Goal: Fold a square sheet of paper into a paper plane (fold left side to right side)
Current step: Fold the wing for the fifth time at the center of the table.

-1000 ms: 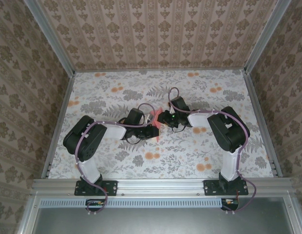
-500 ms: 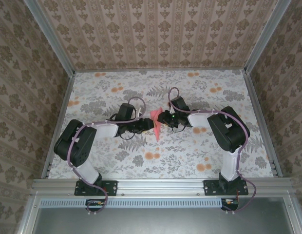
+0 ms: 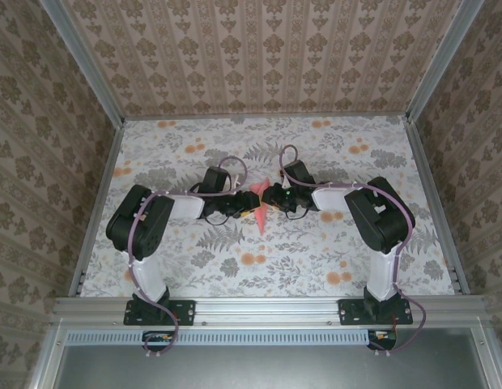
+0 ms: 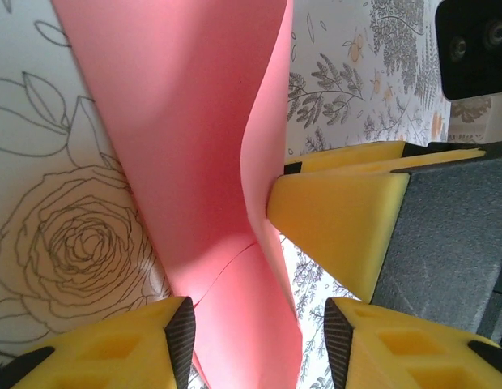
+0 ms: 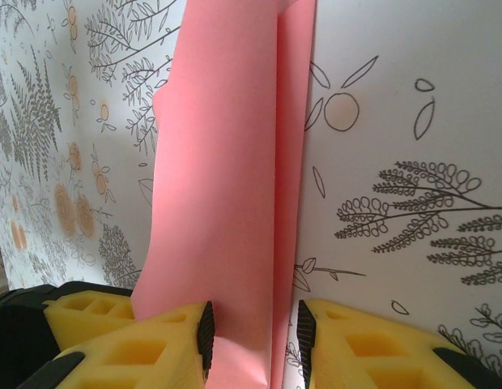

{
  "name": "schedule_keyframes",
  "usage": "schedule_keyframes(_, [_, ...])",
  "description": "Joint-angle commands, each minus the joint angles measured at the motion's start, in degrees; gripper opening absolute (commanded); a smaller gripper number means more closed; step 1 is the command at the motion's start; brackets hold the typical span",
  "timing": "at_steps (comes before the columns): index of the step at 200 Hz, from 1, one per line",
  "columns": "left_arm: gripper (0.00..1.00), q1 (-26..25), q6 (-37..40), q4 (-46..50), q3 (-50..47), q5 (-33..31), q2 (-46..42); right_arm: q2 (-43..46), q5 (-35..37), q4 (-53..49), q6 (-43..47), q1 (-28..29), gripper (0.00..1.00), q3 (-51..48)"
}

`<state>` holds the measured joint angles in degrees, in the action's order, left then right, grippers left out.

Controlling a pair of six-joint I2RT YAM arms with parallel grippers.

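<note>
Enclosure: patterned wallpaper walls [image 3: 259,57] on three sides.
Table [image 3: 332,259]: flowered cloth, grey leaves and orange blooms.
Left arm [image 3: 142,227] and right arm [image 3: 380,219]: both reach inward and meet near the table's middle.
Right gripper [image 5: 253,340]: yellow fingers [image 5: 138,348] part open over the paper plane.
Left gripper [image 4: 259,340]: jaws apart, with the paper running between them unclamped.
Paper plane [image 3: 259,217]: salmon-pink, folded lengthwise, slim and pointed, lying between the two grippers at the table's middle.

Floral-print table cover [image 3: 316,162] w/ damask wallpaper walls [image 3: 259,57], alu frame rail [image 3: 267,306] at near edge.
</note>
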<state>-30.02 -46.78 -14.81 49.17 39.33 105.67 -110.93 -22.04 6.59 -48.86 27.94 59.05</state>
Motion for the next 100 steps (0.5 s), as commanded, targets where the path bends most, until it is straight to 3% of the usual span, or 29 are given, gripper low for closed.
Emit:
schedule_keyframes(1, [0.46, 0.61, -0.63, -1.58, 1.96, 0.41, 0.94, -3.03, 1.83, -4.80, -0.34, 0.53, 0.36, -0.16])
schedule_keyframes(100, [0.40, 2.00, 0.40, -1.45, 3.32, 0.21, 2.15, -3.03, 1.84, -5.27, -0.27, 0.58, 0.35, -0.29])
